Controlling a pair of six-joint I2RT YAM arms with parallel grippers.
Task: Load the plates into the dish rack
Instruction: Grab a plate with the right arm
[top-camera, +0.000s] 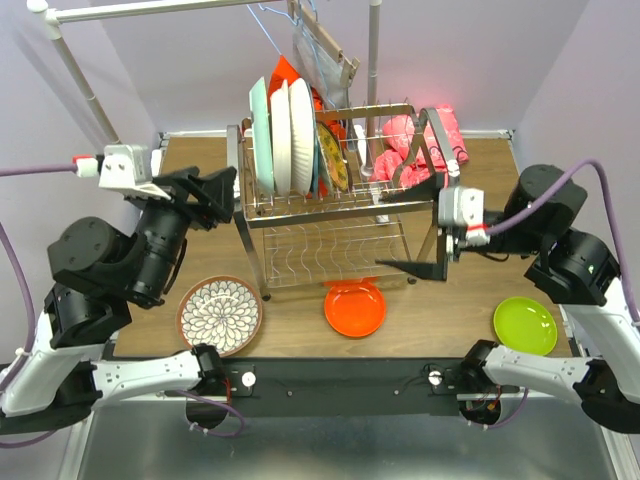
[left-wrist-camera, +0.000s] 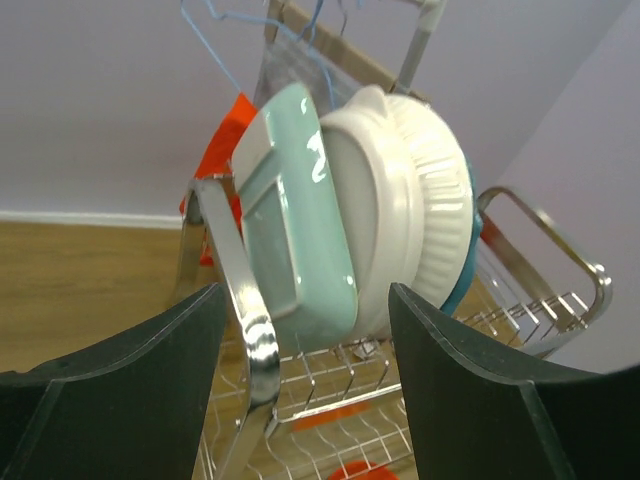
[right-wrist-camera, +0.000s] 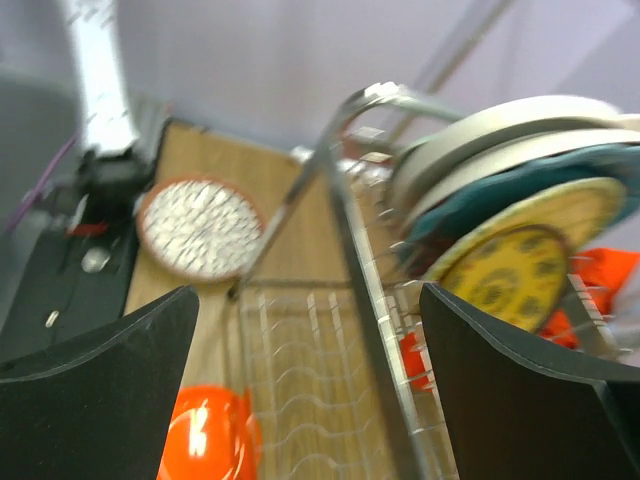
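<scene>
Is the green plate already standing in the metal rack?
No, the green plate lies flat on the table, off to the right of the rack.

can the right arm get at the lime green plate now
Probably yes: the lime green plate lies uncovered near that arm's base, and the right claw is open and empty.

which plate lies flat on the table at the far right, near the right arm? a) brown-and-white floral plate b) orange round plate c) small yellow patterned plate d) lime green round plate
D: the lime green round plate lies flat at the right side of the wooden table, while the orange round plate sits in front of the chrome wire dish rack and the brown-and-white floral plate lies at the left.
</scene>
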